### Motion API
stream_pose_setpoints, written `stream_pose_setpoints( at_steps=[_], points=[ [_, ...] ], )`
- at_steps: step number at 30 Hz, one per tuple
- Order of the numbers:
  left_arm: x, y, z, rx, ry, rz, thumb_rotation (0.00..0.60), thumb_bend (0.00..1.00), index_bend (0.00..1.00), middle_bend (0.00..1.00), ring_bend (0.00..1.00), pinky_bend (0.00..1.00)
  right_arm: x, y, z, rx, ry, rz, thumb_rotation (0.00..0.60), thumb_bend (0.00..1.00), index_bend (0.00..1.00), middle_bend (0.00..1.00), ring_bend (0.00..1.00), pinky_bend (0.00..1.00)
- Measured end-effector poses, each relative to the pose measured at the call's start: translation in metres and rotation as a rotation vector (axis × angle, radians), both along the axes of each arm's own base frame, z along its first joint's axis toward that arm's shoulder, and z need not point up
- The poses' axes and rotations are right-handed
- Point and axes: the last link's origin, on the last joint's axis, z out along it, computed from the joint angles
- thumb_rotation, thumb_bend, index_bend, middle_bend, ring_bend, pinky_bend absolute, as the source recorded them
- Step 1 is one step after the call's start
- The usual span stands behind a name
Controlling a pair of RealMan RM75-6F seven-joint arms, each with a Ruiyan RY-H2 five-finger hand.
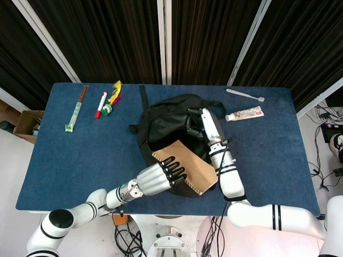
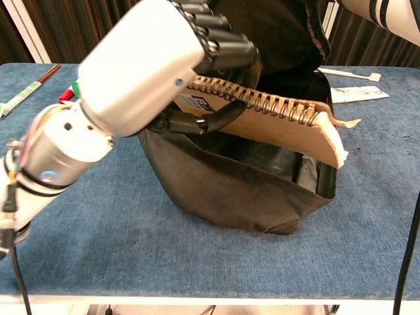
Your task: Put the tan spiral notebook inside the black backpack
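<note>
- Reaching in from the counter's near-left corner, the left arm lies low across the near edge, its forearm angled up toward the middle of the counter.
- The left hand [image 1: 158, 178] grips the tan spiral notebook [image 1: 188, 167] along its coil-bound edge; dark fingers [image 2: 220, 36] wrap over the top cover and the thumb curls underneath, as the chest view shows.
- Held off the counter, the notebook tilts over the open mouth of the black backpack [image 1: 170, 126], its far corner dipping toward the opening and its loose pages drooping at that end.
- The backpack stands near the counter's middle, mouth gaping toward the near edge.
- The right arm rises from the near-right corner, forearm pointing toward the far edge.
- The right hand [image 1: 203, 123] grips the backpack's upper rim, fingers closed on the fabric and holding the mouth open.
- Along the far edge lie a toothbrush [image 1: 245, 95] and a toothpaste tube [image 1: 244, 114] to the right, and a red marker [image 1: 101, 104] and wrapped chopsticks [image 1: 76, 110] to the left.
</note>
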Motion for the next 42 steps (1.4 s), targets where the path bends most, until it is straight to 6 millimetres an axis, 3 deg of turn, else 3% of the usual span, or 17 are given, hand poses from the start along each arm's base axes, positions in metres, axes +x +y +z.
stream_pose_setpoints(
  at_steps=[9,21,27,29,32,35,42],
  points=[
    [-0.011,0.028,-0.018,0.082,0.106,0.174,0.6,0.44,0.69,0.68,0.56,0.56,0.003,0.006,-0.001,0.026,-0.024,0.015,0.6,0.69,0.76,0.65,0.49,0.52],
    [-0.033,0.037,-0.037,0.128,0.286,0.286,0.6,0.43,0.68,0.7,0.56,0.55,0.004,0.012,0.002,0.023,-0.053,0.014,0.6,0.72,0.76,0.65,0.49,0.52],
    [-0.032,0.043,-0.049,0.087,0.339,0.31,0.6,0.42,0.68,0.7,0.57,0.53,0.006,0.014,-0.001,0.028,-0.055,0.017,0.6,0.72,0.76,0.65,0.49,0.52],
    [-0.032,0.044,-0.051,0.08,0.347,0.322,0.6,0.34,0.61,0.66,0.56,0.51,0.006,0.014,-0.001,0.026,-0.054,0.016,0.6,0.72,0.76,0.65,0.49,0.52],
    [-0.035,0.048,-0.052,0.075,0.346,0.378,0.6,0.14,0.46,0.57,0.52,0.5,0.004,0.014,-0.001,0.019,-0.05,0.011,0.6,0.71,0.76,0.65,0.49,0.52],
    [-0.039,0.048,-0.05,0.053,0.306,0.442,0.6,0.01,0.39,0.51,0.5,0.5,0.002,0.012,0.0,0.012,-0.044,0.003,0.6,0.71,0.76,0.65,0.49,0.52],
    [-0.047,0.043,-0.034,-0.004,0.177,0.53,0.6,0.0,0.34,0.46,0.47,0.5,-0.003,0.008,-0.004,0.008,-0.036,-0.014,0.6,0.71,0.76,0.65,0.49,0.52]
  ],
)
